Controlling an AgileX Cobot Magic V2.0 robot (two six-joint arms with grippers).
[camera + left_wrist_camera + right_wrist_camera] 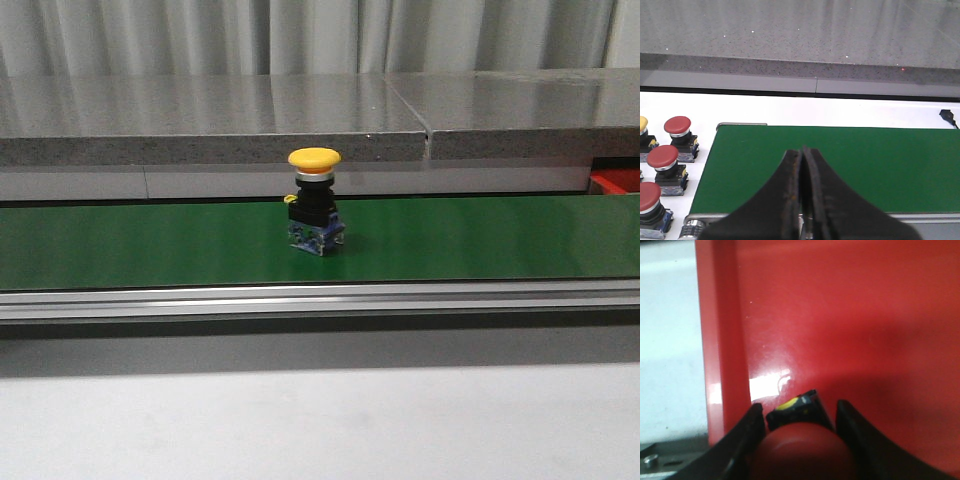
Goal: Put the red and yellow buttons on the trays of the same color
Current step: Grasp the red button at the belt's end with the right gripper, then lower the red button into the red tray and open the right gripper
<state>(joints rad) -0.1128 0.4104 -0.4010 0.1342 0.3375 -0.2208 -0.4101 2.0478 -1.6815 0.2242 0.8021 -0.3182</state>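
domed red button [802, 452] in right tool [800, 432] | glossy red tray [850, 330]

lab/factory test cell, prob. | green conveyor belt [150, 245] w/ alu rail | grey stone ledge [200, 120] | curtain backdrop [300, 35]

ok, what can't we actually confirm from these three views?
- Front view: neither arm shows; the red tray is cut off by the right edge.
- Right wrist view: the red button fills the space between the fingers; contact and whether it rests on the tray are unclear.
- Left wrist view: the yellow button is cropped at the edge.
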